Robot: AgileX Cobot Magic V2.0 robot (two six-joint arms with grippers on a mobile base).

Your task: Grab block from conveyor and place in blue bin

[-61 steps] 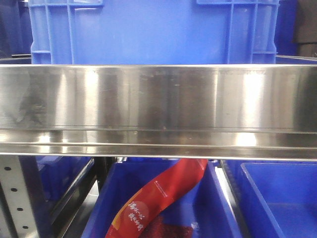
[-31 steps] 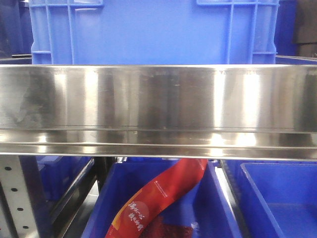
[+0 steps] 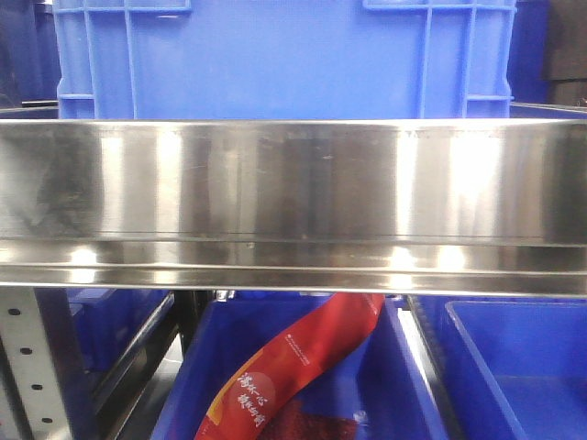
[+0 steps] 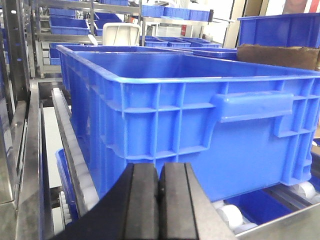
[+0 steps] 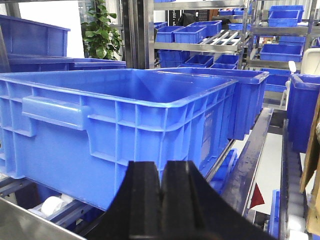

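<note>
Big blue bin (image 4: 200, 125) fills both wrist views and sits dead ahead, 12 o'clock, of each gripper. In the left wrist view its long side runs off toward 11 o'clock, handle (image 4: 255, 105) at approx 2 o'clock from the pads. In the right wrist view the same bin (image 5: 125, 115) lies at 12, handle (image 5: 52, 112) off at 10 o'clock. So the bin sits between the two arms, rim above both grippers; neither looks clearly nearer, can't tell which arm has the shorter reach.

Front view: bin wall (image 3: 275, 60) stands at 12 o'clock behind a wide steel rail (image 3: 293, 192) that spans the whole frame. Below the rail, lower blue crates (image 3: 303, 367) w/ a red printed strip (image 3: 293, 362) draped in one.

Bin rests on white rollers (image 4: 227, 215), just touching its base; same rollers (image 5: 50, 205) show at 8 o'clock in the right view.

Left gripper (image 4: 159, 200): pads pressed together, nothing between them. Right gripper (image 5: 161, 200): pads together too, only a thin seam, empty.

Block: not seen in any view. Conveyor: also not seen, no dark belt or red frame anywhere. Judgement: pick hasn't begun, and the coming move turns on finding the block, which lies outside these views; direction from either gripper can't be given. Bin interior mostly hidden by its near walls, the part that shows looks bare. Both wrist views crop the gripper bodies at the bottom edge.
</note>
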